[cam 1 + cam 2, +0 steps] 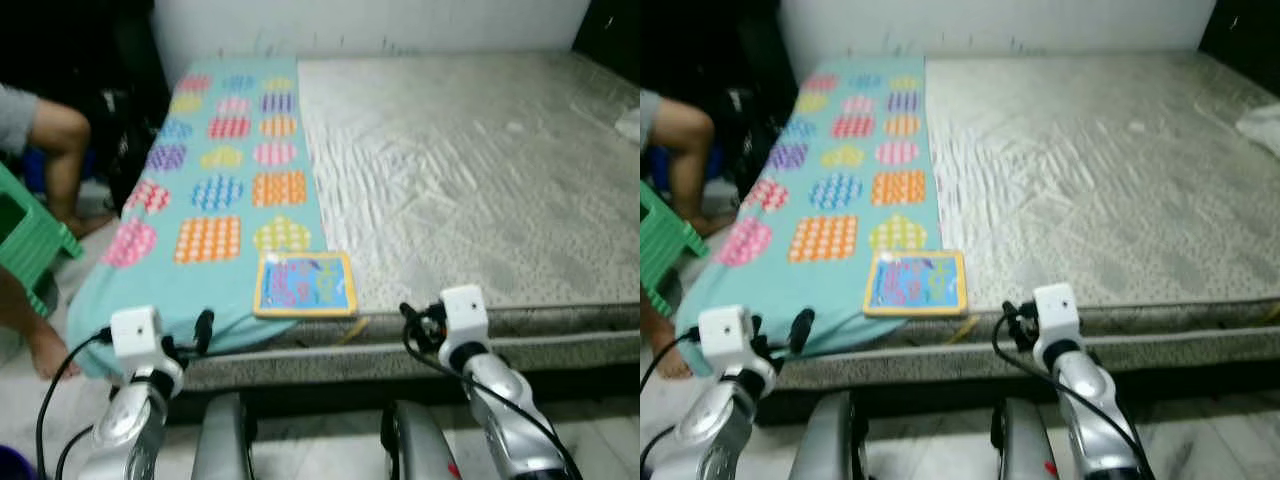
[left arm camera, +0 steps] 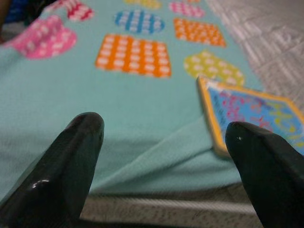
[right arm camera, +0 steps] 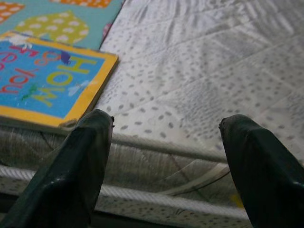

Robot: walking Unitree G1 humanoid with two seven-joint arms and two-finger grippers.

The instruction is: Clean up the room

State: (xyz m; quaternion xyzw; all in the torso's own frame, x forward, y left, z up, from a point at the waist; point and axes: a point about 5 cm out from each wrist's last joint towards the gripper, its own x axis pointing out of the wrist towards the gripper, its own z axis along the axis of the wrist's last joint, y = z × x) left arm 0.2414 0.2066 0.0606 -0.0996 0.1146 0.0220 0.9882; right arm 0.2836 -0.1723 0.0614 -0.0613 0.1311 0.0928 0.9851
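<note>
I am standing at the near edge of a bed point(image 1: 480, 180), both arms raised in front of me with nothing held. My left hand point(image 2: 161, 156) has its two glossy black fingers spread apart, aimed at the near hem of a teal blanket point(image 1: 215, 195) that drapes off the bed's left side. My right hand point(image 3: 166, 156) is also spread wide, hovering just short of the mattress edge. Between them lies a flat, stiff picture book point(image 1: 305, 284), square-cornered with a yellow border and blue cover, resting half on the blanket near the edge; I judge it the likeliest thing to tidy first. The blanket looks soft and knitted, printed with bright dotted patches. The bare mattress is grey, quilted and speckled. At far left, a person's leg point(image 1: 55, 150) and a green plastic stool point(image 1: 30, 240).
</note>
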